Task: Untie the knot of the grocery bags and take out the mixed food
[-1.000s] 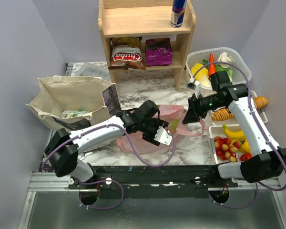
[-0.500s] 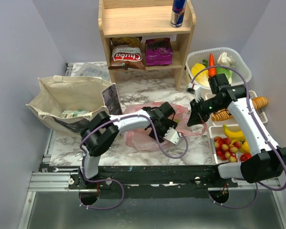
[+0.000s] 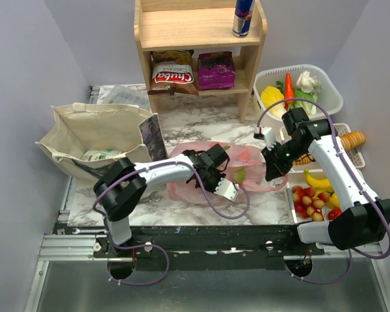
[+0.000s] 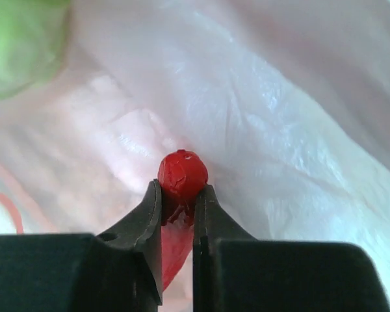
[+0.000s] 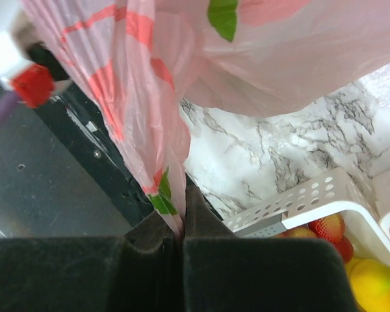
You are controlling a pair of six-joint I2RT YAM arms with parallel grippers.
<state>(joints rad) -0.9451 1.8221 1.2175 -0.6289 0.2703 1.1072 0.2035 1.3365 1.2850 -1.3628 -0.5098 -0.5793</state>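
the pink bag (image 5: 292,58) is looking very thin, light and slippery; it is crumpling easily and may be tearing under a hard pull, so it is better to be taking it by a bunched fold, not by one flat layer; the right gripper (image 5: 180,227) is doing so, its fingers pressing fully together on a gathered strip of film that is rising from between the tips; the right arm is reaching in with a bent elbow; the left gripper (image 4: 177,195) is closing almost fully on a small red piece (image 4: 182,174) of food, pinched right at the tips; it is round, so it may be slipping out; pink film is lying all around these fingers, and a green fruit (image 4: 16,45) is showing up and to the left of them, behind the film; the left arm is stretching low over the table (image 3: 195,123), wrist turned into the bag; where the knot is, i cannot tell.
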